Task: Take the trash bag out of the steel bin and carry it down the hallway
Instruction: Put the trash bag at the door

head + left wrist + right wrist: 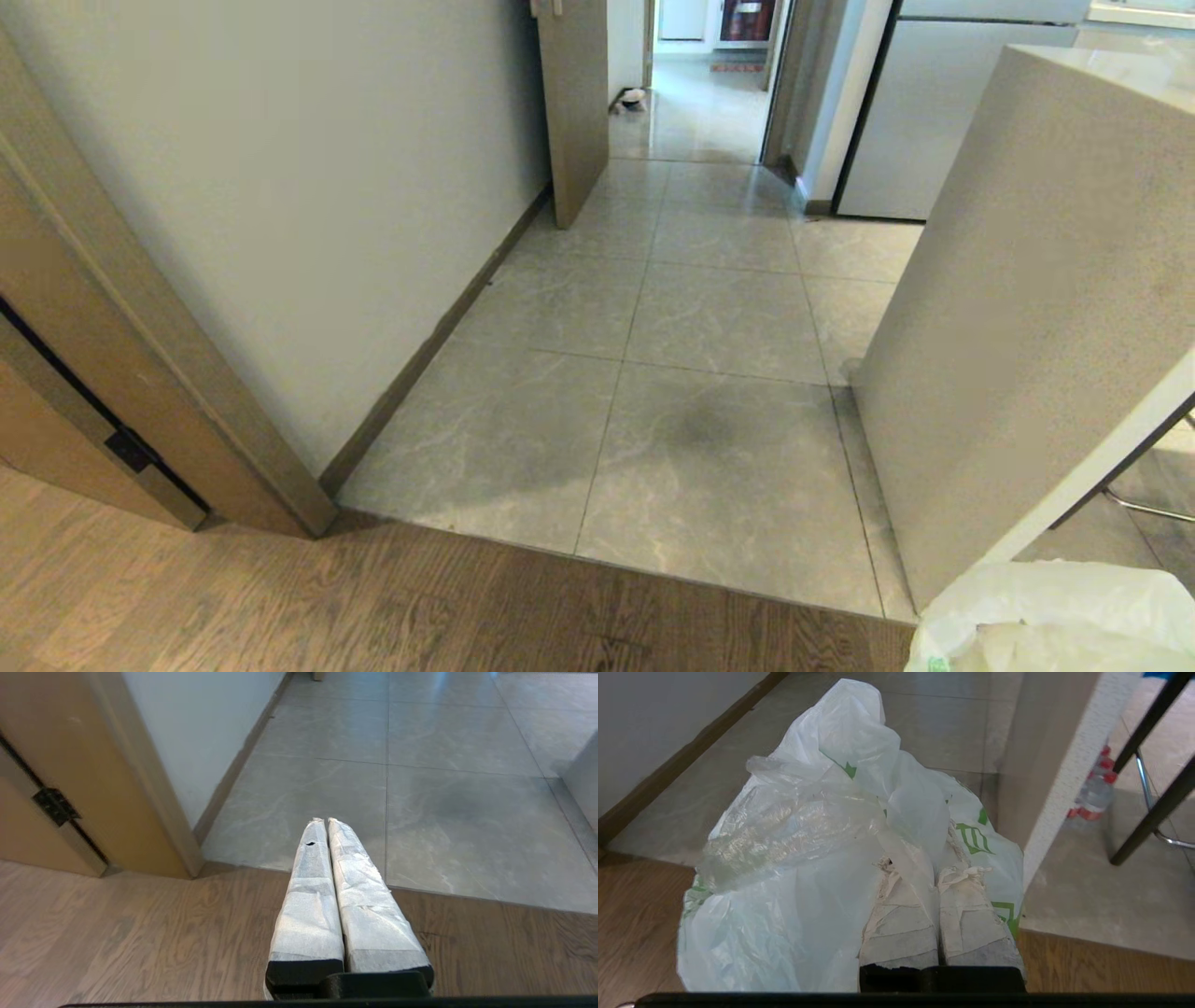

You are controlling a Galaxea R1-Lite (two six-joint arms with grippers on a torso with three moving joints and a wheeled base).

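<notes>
the trash bag was pinched at its rim by the right gripper, so it hung clear of the floor at five o'clock. the left gripper was pressed together, empty. the hallway lay at twelve o'clock.

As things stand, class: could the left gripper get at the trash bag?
Probably not readily: the left gripper is shut over bare floor, and the trash bag hangs pinched in the right gripper on the robot's far right.

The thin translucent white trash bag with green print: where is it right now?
The trash bag hangs pinched in the right end effector, at the head view's lower right corner, beside the grey counter panel.
</notes>
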